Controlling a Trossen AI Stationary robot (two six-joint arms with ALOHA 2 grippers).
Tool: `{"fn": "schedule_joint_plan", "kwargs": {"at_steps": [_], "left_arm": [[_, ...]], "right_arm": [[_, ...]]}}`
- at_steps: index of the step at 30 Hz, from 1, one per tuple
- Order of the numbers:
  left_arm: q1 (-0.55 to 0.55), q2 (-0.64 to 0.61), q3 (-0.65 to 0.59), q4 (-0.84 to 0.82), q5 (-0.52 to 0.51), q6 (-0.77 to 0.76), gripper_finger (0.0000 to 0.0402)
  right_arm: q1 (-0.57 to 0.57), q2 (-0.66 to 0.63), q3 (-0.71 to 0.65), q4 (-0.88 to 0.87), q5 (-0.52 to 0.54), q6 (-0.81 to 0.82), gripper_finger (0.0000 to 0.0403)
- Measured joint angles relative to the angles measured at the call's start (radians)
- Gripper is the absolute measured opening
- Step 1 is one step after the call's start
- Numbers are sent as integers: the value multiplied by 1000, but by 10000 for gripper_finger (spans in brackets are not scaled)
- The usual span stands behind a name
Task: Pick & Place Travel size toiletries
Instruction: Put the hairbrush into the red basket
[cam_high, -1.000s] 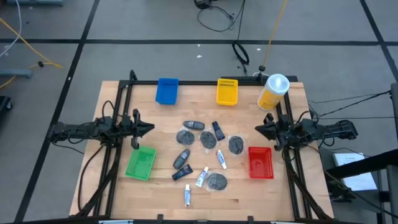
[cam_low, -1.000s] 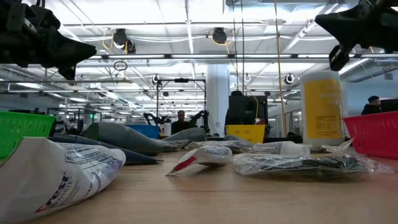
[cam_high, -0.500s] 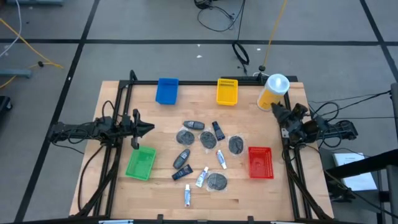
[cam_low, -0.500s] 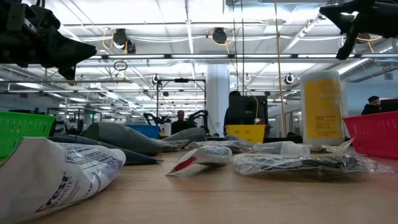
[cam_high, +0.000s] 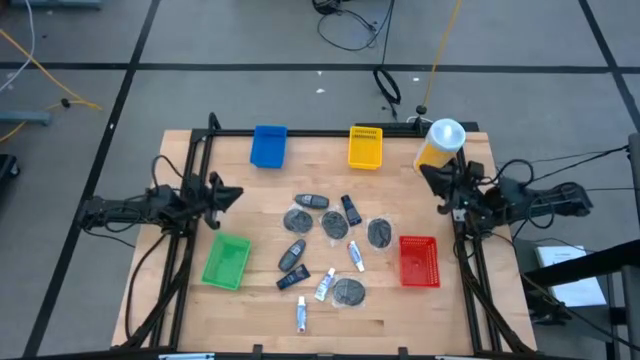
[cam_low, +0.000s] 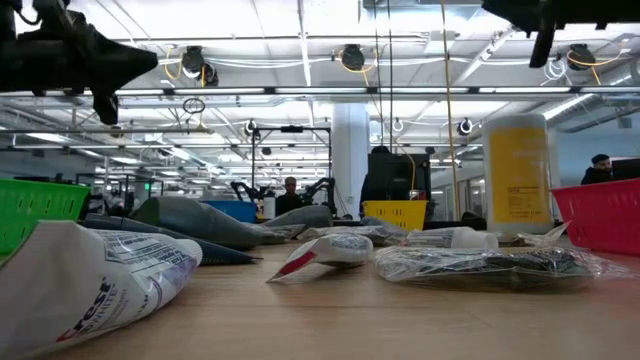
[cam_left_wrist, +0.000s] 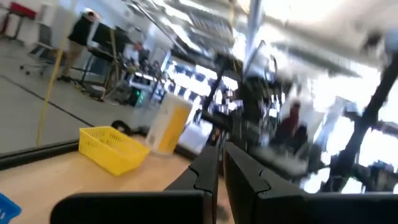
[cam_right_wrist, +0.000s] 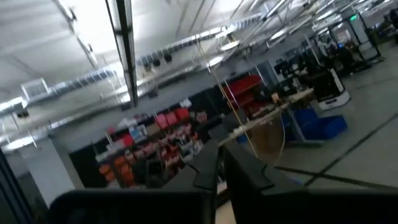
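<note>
The toiletries (cam_high: 327, 247) are lying in a loose cluster mid-table — grey discs, dark bottles, white tubes — well apart from both grippers. In the low view they (cam_low: 330, 246) are sitting flat on the wood, several in clear wrappers.

The left gripper (cam_high: 232, 194) is hovering at the table's left side, just above the green tray (cam_high: 226, 262), pointing toward the cluster and touching nothing. Its fingers (cam_left_wrist: 204, 171) are pressed nearly together, only a thin slit between them, with nothing held.

The right gripper (cam_high: 426, 176) is hanging at the right edge, beside the yellow bottle (cam_high: 438, 147) and above the red tray (cam_high: 419, 260) in the high view — clear of the toiletries. Its fingers (cam_right_wrist: 206, 169) are likewise nearly closed and empty.

The blue tray (cam_high: 269, 145) and yellow tray (cam_high: 365, 146) are sitting along the far edge.
</note>
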Motion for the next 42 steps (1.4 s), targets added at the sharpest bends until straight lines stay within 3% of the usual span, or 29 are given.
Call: {"fn": "schedule_joint_plan", "kwargs": {"at_steps": [5, 10, 16, 19, 26, 34, 42], "left_arm": [[0, 0, 0, 22, -75, -78, 24], [0, 0, 0, 15, -80, -84, 24], [0, 0, 0, 16, -80, -91, 24], [0, 0, 0, 15, -80, -109, 24], [0, 0, 0, 15, -80, -130, 24], [0, 0, 0, 13, -79, -132, 24], [0, 0, 0, 8, -78, -132, 24]], "right_arm": [[4, 115, 117, -273, -69, 65, 77], [4, 219, 185, -462, -187, 97, 120], [3, 350, 198, -583, -336, 151, 144], [3, 418, 199, -647, -341, 169, 146], [-24, 571, 218, -667, -397, 167, 146], [-58, 764, 313, -670, -423, -42, 146], [-71, 889, 313, -705, -444, -20, 156]]}}
